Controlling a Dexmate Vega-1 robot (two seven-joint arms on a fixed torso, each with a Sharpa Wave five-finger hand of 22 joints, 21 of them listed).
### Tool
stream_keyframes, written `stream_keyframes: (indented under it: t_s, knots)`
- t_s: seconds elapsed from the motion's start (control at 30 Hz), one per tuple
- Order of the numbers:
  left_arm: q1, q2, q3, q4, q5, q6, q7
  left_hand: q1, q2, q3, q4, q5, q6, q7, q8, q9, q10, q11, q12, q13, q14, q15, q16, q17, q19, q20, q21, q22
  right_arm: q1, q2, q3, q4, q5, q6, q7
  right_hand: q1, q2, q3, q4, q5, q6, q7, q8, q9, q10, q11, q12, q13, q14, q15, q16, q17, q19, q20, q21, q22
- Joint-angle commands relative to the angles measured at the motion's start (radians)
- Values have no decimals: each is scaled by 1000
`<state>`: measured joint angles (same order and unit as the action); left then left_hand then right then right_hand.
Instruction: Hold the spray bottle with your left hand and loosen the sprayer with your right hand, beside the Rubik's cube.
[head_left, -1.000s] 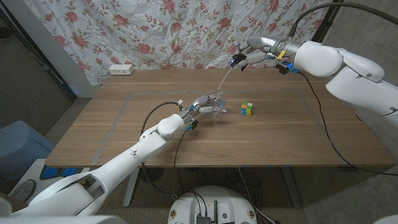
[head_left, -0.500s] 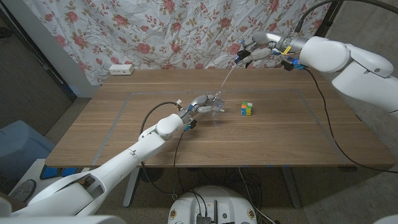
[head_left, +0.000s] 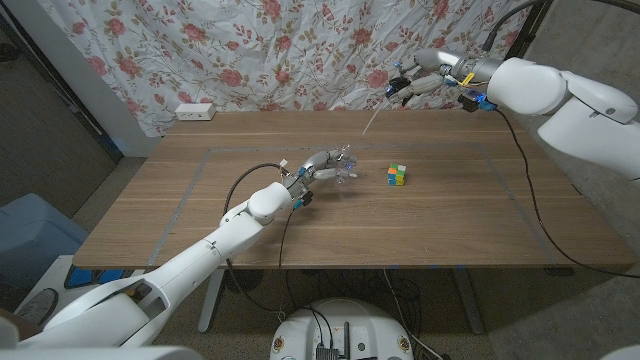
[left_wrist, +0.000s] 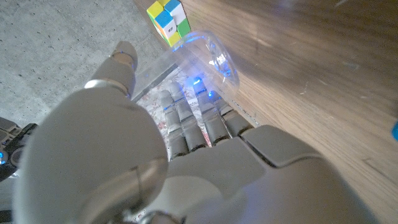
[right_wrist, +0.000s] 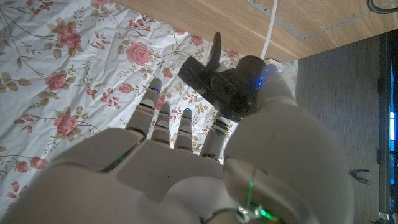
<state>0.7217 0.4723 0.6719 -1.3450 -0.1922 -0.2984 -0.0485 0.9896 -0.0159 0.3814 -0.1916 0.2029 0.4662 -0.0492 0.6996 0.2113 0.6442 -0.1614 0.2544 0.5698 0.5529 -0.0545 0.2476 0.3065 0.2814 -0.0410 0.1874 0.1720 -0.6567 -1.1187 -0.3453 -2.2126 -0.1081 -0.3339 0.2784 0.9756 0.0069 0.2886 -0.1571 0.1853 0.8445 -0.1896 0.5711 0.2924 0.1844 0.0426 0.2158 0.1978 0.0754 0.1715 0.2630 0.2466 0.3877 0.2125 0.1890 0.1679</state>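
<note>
My left hand (head_left: 322, 165) grips a clear spray bottle (head_left: 346, 168) near the table's middle, just left of the Rubik's cube (head_left: 397, 175). In the left wrist view my left hand (left_wrist: 155, 155) wraps its fingers round the transparent bottle (left_wrist: 202, 59), with the cube (left_wrist: 170, 18) just beyond. High over the table's far edge, my right hand (head_left: 425, 80) holds the dark sprayer head (head_left: 398, 87), and its thin white dip tube (head_left: 371, 119) hangs free above the wood. In the right wrist view my right hand (right_wrist: 186, 168) pinches the black sprayer (right_wrist: 221, 78), the tube (right_wrist: 270, 22) trailing away.
A flowered curtain (head_left: 250, 50) hangs behind the wooden table (head_left: 200, 210). A white power strip (head_left: 195, 111) lies at the back left edge. A black cable (head_left: 250, 180) loops by my left forearm. Taped lines mark a rectangle on the tabletop.
My right hand has lifted the sprayer up and to the right, drawing the dip tube out of the bottle. My left hand with the bottle has stayed in place.
</note>
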Motion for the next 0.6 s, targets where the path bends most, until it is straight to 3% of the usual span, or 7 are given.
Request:
stream_keyframes:
  t_s: [0.03,0.6]
  knots:
    - [20,-35,-17,57,-65,-50,-11,-88,68,7,10,-2,23,-38,0,-2,7,-29,-13,-7,-21,-135,-10,-6,-12,1,-2,3,-25,0,4,23,1,-19,-52,0,7,7,0,5,9,-1,4,1,12,-2,-3,2,10,-2,6,2,6,0,-1,0]
    - [24,-64,-12,107,-93,-75,-29,-67,27,-10,13,-6,21,-67,-48,-24,-20,-49,-36,-51,-48,-144,-32,-42,-26,-2,2,3,-85,3,12,41,1,-65,-141,-6,10,6,3,5,0,-1,4,-3,27,-4,-1,2,21,-16,11,4,7,1,-2,0]
